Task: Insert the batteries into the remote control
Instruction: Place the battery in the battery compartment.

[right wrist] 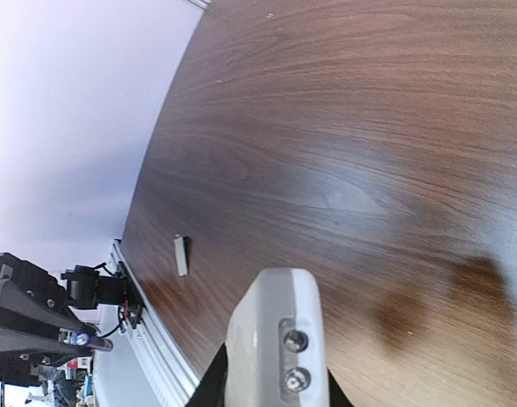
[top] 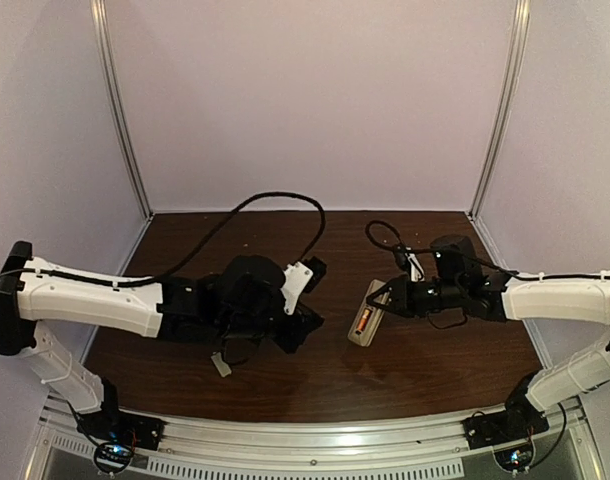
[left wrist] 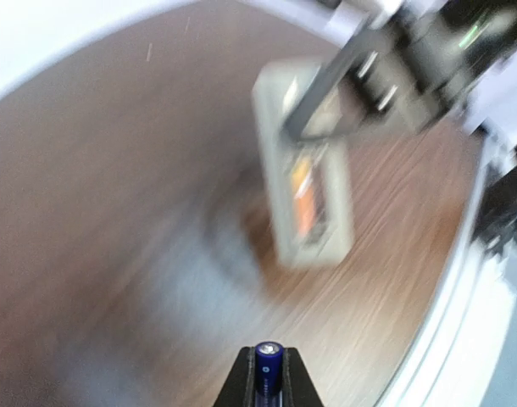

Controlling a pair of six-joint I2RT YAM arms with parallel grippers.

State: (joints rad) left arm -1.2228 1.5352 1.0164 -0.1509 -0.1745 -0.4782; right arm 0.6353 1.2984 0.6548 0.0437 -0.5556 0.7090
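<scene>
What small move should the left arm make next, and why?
Probably carry the held battery toward the remote. The left gripper is shut on it, apart from the remote, which the right gripper holds with its bay facing up; one orange battery already lies inside.

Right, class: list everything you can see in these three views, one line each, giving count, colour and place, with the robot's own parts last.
batteries: two; one orange, lying in the remote's bay; the other, dark blue end showing, pinched in the left gripper
remote control: one, beige-grey back up, held right of centre
cover piece: one, grey, flat on the table near the front left
table: one, dark brown wood
cables: black, looping behind the arms
left gripper: one, black, shut on a battery
right gripper: one, black, shut on the remote
</scene>
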